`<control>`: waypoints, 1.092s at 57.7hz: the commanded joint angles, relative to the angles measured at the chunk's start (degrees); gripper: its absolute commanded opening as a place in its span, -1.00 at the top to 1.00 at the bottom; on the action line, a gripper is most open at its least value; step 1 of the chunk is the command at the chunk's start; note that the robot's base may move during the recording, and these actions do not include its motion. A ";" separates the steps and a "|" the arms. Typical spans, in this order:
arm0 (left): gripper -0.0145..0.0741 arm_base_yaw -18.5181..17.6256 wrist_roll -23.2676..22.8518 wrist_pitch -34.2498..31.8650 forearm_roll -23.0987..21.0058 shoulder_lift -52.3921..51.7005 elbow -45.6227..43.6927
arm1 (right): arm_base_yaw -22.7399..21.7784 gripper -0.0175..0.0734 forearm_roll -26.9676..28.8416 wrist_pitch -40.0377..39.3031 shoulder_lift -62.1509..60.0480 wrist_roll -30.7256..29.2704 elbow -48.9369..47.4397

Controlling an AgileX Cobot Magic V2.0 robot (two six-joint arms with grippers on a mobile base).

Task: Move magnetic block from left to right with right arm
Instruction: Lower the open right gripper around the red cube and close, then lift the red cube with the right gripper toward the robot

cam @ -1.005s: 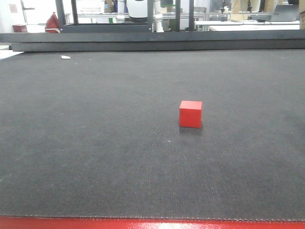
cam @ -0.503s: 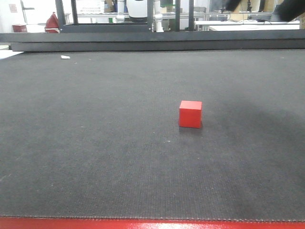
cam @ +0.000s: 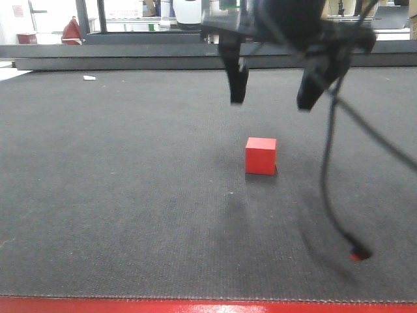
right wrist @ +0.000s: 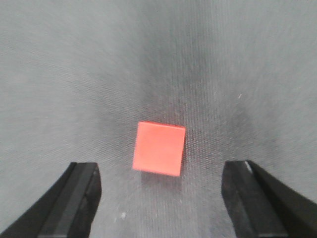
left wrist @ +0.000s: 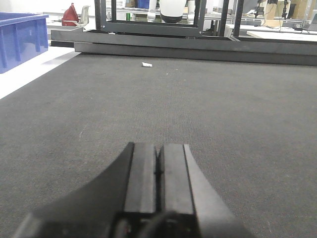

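Observation:
The magnetic block (cam: 260, 156) is a small red cube standing on the dark mat (cam: 117, 195), a little right of centre. My right gripper (cam: 272, 101) hangs above it, open, one finger on each side of the block's position and well clear of its top. The right wrist view looks straight down on the block (right wrist: 159, 148), which lies between and just ahead of the two spread fingertips (right wrist: 83, 183); my right gripper (right wrist: 159, 171) touches nothing. My left gripper (left wrist: 158, 148) is shut with nothing in it, high over bare mat, and the block is out of its view.
A black cable with a red tip (cam: 357, 253) dangles from the right arm to the mat at the right front. A black frame rail (cam: 130, 55) runs along the back edge. A white scrap (cam: 90, 78) lies far left. A blue bin (left wrist: 20, 34) stands beyond the left edge.
The right arm has come in from the upper right and now hangs open over the block, its cable trailing onto the mat. The block has not moved.

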 commanded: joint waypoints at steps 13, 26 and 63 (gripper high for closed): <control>0.96 -0.08 -0.34 -4.75 -0.27 -0.70 0.44 | -0.03 -0.71 -2.06 -2.97 3.51 3.42 -2.69; 0.96 -0.08 -0.34 -4.75 -0.27 -0.70 0.44 | -0.54 -0.71 -2.06 -4.73 6.01 4.31 -2.69; 0.96 -0.08 -0.34 -4.75 -0.27 -0.70 0.44 | -4.22 0.10 -1.63 -5.12 1.96 -6.51 -2.62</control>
